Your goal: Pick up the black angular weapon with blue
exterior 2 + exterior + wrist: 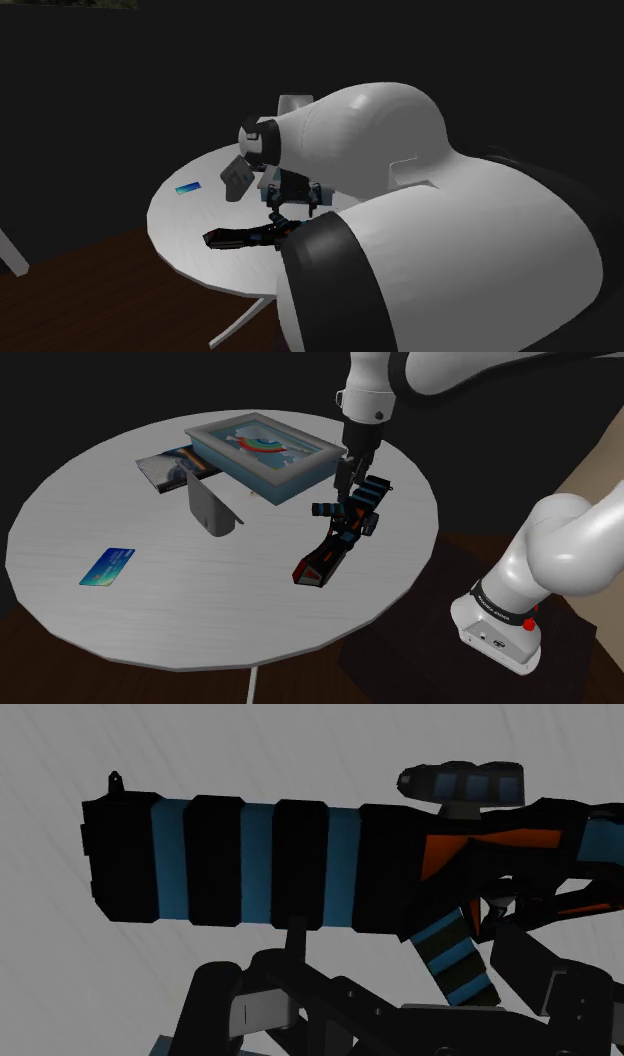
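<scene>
1. The claw (348,488) is down at the upper end of the weapon (338,540); I cannot tell how far open it is.
2. The arm (372,397) drops almost straight down from the top of the shoulder view, right of centre.
3. The black, blue-striped weapon lies slanted on the round worktop (200,617), right of centre, near a framed picture (262,452).
4. A blue card (107,566) lies at lower left.
</scene>
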Controlling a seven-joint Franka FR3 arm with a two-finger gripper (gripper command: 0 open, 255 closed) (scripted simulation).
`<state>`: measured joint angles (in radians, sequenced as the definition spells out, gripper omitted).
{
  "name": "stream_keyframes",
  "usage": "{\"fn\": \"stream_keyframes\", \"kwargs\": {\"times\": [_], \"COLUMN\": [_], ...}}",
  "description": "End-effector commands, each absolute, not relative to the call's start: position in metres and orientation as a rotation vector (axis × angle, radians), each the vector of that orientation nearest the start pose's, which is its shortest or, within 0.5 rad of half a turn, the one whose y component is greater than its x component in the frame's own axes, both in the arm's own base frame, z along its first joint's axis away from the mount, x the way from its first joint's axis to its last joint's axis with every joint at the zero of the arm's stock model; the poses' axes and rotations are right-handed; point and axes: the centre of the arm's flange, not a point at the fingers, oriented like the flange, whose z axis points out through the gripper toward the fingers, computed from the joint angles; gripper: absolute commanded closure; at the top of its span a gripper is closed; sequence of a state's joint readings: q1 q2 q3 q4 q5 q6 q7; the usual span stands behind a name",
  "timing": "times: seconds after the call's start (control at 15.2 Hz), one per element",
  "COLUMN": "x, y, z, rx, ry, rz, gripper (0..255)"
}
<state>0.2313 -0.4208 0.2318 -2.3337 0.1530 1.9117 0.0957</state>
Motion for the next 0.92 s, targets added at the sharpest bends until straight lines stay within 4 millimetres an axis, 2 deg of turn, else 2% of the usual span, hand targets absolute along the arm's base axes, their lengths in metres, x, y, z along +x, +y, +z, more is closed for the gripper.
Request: {"fn": "stream_keyframes", "kwargs": {"times": [0.0, 0.13, 0.59, 0.73, 0.79, 0.86], "x": [0.379, 0.383, 0.383, 0.383, 0.383, 0.383], "y": [0.231, 0.252, 0.252, 0.252, 0.252, 0.252], "z": [0.485, 0.480, 0.443, 0.440, 0.440, 0.440], "rx": [-3.043, -3.027, -3.027, -3.027, -3.027, -3.027], "ry": [-0.506, -0.550, -0.550, -0.550, -0.550, -0.550], "rz": [0.010, -0.009, -0.009, -0.009, -0.009, -0.009], "gripper": [0, 0, 0, 0, 255, 255]}}
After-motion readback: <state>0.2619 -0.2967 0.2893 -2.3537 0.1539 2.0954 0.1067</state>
